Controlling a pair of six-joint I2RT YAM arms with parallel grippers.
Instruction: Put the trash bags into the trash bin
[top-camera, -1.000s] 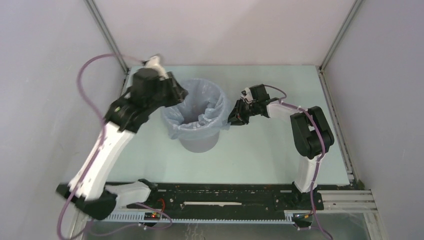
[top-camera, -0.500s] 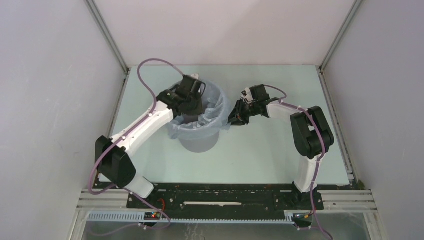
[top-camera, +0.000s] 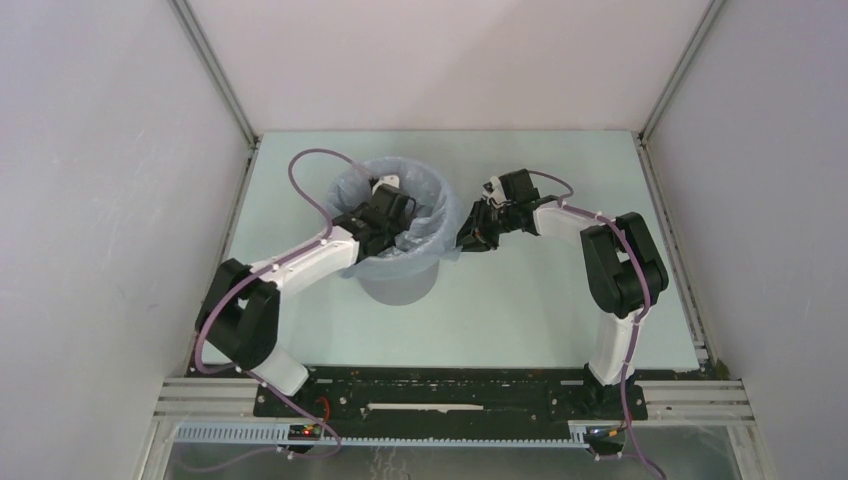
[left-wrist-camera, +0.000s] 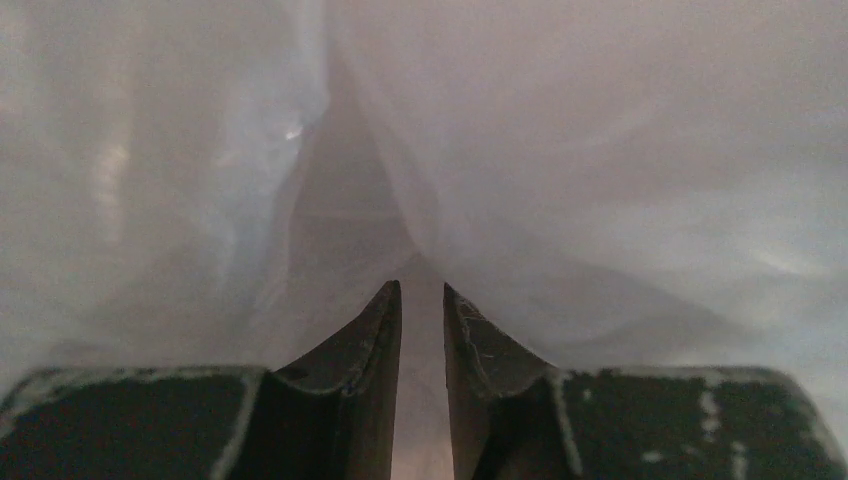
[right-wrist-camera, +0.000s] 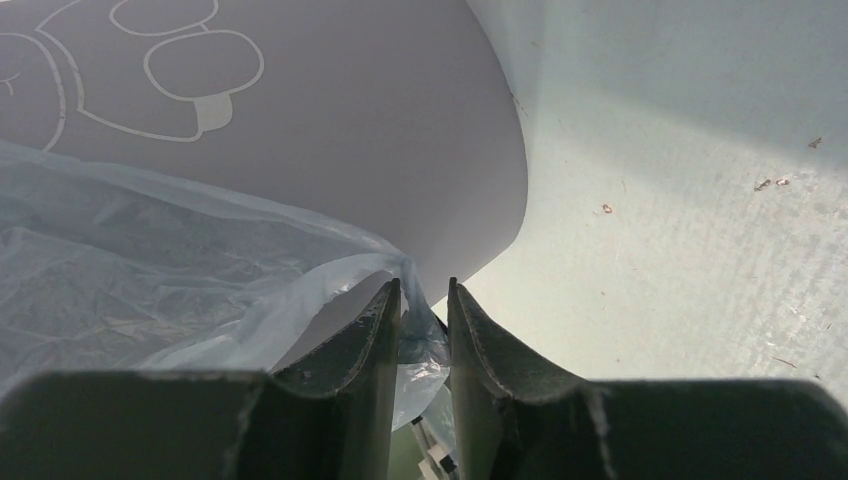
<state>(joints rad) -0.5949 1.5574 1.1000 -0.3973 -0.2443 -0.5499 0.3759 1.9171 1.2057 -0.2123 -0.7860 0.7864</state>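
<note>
The grey round trash bin (top-camera: 398, 283) stands mid-table, lined with the pale blue trash bag (top-camera: 428, 222), whose edge is folded out over the rim. My left gripper (top-camera: 392, 214) is down inside the bin's mouth. In the left wrist view its jaws (left-wrist-camera: 422, 288) are nearly closed with nothing between them, and bag film (left-wrist-camera: 600, 150) fills the view. My right gripper (top-camera: 467, 239) is at the bin's right side, shut on a pinch of the bag's hanging edge (right-wrist-camera: 150, 250), close to the bin wall (right-wrist-camera: 350, 130).
The pale green table (top-camera: 540, 300) is walled by white panels on the left, back and right. A black rail (top-camera: 450, 395) with the arm bases runs along the near edge. A white line drawing (right-wrist-camera: 190, 50) is printed on the bin wall.
My left arm has come down from high above the bin and lowered its gripper inside the bag. The right arm and its hold on the bag have not changed.
</note>
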